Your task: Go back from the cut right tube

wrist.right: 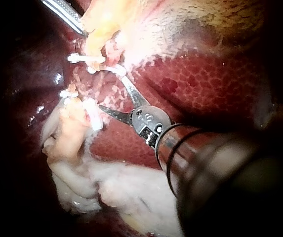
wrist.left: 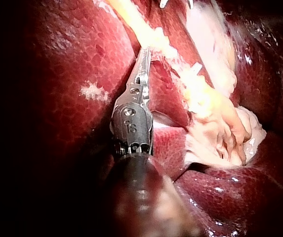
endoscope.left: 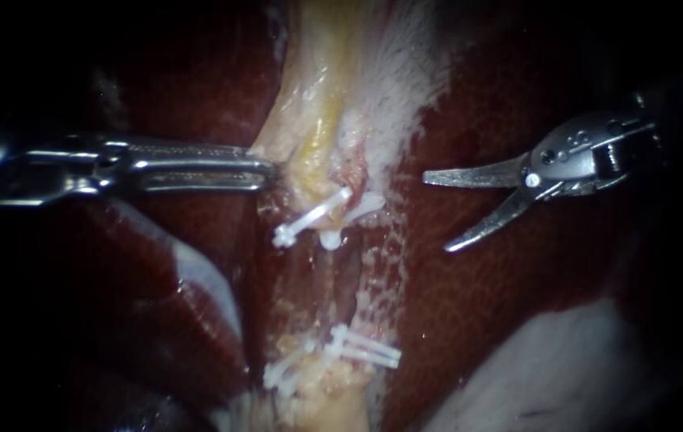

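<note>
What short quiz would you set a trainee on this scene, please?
1. True or false: the right instrument has its jaws shut.
2. In the endoscope view, the white clips sit in how many separate groups? A) one B) two C) four
3. Fill in: the right instrument's jaws hang over the dark red ____.

Key
1. False: they stand open and hold nothing.
2. B: an upper group and a lower group.
3. liver
</note>
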`<state>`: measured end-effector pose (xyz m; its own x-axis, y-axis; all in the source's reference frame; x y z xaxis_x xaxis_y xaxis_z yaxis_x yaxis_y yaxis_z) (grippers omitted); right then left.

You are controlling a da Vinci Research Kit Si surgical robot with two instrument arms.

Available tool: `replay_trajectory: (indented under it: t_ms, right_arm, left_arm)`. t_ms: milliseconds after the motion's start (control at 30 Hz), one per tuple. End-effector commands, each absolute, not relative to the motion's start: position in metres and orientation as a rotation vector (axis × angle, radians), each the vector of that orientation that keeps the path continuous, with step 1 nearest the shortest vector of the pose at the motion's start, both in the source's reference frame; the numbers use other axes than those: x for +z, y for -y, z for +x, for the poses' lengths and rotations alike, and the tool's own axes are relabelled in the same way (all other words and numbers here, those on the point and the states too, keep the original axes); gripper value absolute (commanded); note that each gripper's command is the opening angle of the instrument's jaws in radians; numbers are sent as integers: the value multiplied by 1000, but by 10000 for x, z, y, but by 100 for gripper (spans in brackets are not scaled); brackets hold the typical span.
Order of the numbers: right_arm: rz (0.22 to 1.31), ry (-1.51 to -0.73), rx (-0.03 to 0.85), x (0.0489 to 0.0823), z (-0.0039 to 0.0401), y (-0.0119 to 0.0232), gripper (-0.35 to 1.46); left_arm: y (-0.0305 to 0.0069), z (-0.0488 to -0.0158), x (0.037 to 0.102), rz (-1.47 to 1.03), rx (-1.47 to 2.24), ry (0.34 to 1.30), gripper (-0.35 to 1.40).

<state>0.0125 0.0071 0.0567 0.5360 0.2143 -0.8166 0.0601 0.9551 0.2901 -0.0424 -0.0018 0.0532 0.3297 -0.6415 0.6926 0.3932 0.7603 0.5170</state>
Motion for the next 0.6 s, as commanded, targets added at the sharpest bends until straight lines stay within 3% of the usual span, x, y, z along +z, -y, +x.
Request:
replay_trajectory:
  t_ms: [33, 600]
  right_arm:
    - [299, -1005, 93, 567, 124, -71, 143]
    - [300, -1005, 93, 567, 122, -71, 143]
  left_arm:
    - [19, -425, 532, 278, -685, 1032, -35]
    - [20, -426, 535, 280, -681, 1027, -35]
